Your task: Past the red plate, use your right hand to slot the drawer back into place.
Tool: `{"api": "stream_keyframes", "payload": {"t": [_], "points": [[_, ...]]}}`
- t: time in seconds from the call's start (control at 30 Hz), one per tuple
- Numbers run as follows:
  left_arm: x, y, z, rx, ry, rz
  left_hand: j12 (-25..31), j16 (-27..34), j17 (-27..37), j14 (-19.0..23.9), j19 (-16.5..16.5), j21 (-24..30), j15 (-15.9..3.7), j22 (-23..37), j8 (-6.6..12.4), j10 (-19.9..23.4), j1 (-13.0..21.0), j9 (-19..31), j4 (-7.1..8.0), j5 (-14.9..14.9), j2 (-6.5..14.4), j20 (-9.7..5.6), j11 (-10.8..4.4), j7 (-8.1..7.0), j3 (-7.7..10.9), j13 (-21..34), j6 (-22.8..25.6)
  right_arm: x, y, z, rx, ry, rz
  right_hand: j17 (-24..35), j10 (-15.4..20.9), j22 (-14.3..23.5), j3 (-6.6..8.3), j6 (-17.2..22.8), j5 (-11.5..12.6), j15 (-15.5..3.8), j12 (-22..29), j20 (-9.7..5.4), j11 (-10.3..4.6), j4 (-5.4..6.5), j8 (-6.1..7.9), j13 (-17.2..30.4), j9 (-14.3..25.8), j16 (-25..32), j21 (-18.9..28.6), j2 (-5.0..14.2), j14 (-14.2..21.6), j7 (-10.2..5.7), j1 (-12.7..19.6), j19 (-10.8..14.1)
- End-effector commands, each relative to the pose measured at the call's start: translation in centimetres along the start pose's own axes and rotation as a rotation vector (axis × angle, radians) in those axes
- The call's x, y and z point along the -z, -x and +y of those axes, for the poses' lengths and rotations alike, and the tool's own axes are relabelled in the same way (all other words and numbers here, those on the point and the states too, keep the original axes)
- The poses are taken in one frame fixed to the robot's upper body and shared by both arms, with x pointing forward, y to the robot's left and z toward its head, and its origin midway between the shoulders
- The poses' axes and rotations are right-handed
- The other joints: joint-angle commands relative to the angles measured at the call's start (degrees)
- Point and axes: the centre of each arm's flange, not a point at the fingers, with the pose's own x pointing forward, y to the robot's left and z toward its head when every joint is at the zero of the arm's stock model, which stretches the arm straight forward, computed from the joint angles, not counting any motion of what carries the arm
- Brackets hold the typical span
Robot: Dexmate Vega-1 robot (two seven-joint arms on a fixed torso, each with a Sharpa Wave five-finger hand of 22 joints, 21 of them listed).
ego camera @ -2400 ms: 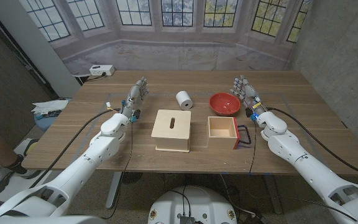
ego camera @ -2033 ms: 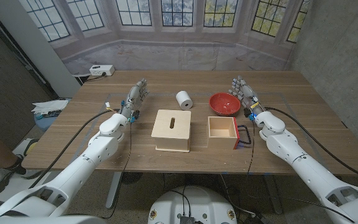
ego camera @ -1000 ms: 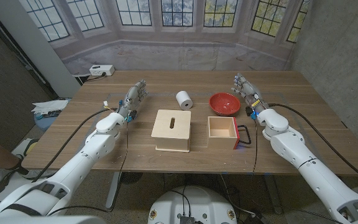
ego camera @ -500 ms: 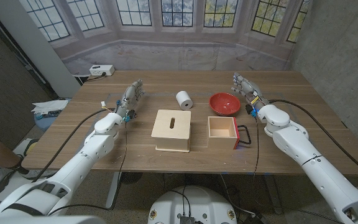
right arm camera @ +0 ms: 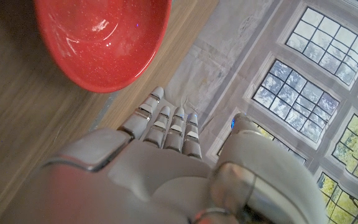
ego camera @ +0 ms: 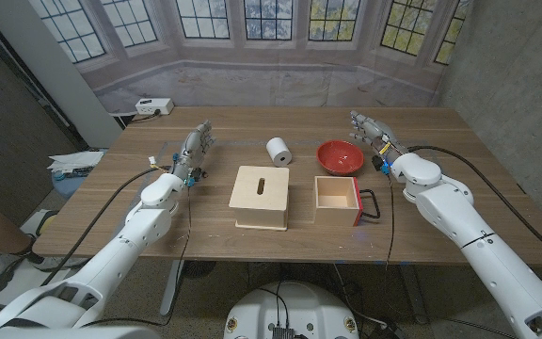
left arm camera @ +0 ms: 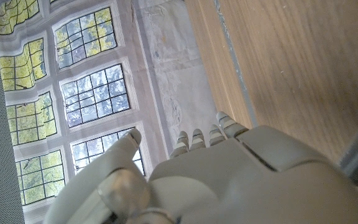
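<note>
Right hand (ego camera: 369,129): empty, fingers straight, beside plate (ego camera: 340,156).
Left hand (ego camera: 196,144): empty, fingers straight.
Drawer (ego camera: 337,200): pulled out; push its handle (ego camera: 372,204) toward the box (ego camera: 262,196), straight.

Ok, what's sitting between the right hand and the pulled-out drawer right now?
The red bowl stands between them. In the head view, it separates the right hand from the drawer.
</note>
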Motion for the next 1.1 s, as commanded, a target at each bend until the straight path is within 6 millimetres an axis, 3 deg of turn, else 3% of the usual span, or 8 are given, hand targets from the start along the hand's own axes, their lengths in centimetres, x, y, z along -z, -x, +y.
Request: {"api": "stream_keyframes", "payload": {"t": [0.03, 0.57, 0.77, 1.1], "points": [[0.2, 0.8, 0.0, -0.019, -0.004, 0.002, 0.27, 0.06, 0.18, 0.35, 0.46, 0.05, 0.16, 0.15, 0.29, 0.08, 0.73, 0.19, -0.21, -0.2, 0.02, 0.09, 0.17, -0.08, 0.4, 0.18, 0.04, -1.4, 1.2, 0.3, 0.01, 0.054, 0.052, 0.06, 0.57, 0.2, 0.5, 0.61, -0.17, -1.24, 0.22, -1.02, 0.12, -1.29, 0.19, 0.09, 0.1, 0.57, 0.09, -0.14, 0.6, 0.28, 1.54, 0.62], [0.2, 1.2, 0.0, -0.02, -0.018, -0.001, 0.18, 0.0, 0.19, 0.39, 0.48, -0.02, 0.11, 0.17, 0.21, 0.02, 0.89, 0.21, -0.5, -0.32, -0.04, 0.07, 0.13, -0.01, 0.77, 0.19, -0.02, -3.6, 2.9, 0.7, -0.002, 0.125, 0.105, -0.01, 0.43, 0.18, 0.97, 0.31, -0.39, -0.77, 0.08, -0.7, 0.67, -3.55, 0.0, 0.09, 0.12, 0.52, 0.01, -0.86, 0.73, 0.73, 3.74, 1.02], [0.1, 1.0, -0.3, -0.011, -0.026, 0.003, 0.17, -0.02, 0.19, 0.41, 0.5, -0.03, 0.04, 0.17, 0.19, 0.04, 0.95, 0.21, -0.61, -0.36, -0.06, 0.08, 0.07, -0.02, 0.89, 0.2, -0.03, -4.6, 3.8, 0.8, -0.002, 0.161, 0.149, 0.03, 0.27, 0.18, 1.17, 0.07, -0.44, -0.37, 0.01, -0.53, 2.12, -4.41, -0.1, 0.09, 0.13, 0.52, -0.02, -0.96, 0.72, 1.27, 4.64, 1.21], [0.0, 0.7, -0.7, 0.009, -0.034, 0.009, 0.14, -0.04, 0.19, 0.43, 0.55, -0.05, 0.02, 0.18, 0.17, 0.04, 1.06, 0.22, -0.81, -0.42, -0.09, 0.06, 0.03, 0.0, 1.09, 0.2, -0.03, -5.8, 5.2, 1.0, 0.018, 0.211, 0.218, 0.07, 0.27, 0.17, 1.27, 0.12, -0.44, 0.29, 0.05, 0.16, 2.59, -5.18, -0.08, 0.1, 0.14, 0.6, 0.02, -1.14, 0.92, 1.96, 5.42, 1.57]]}}
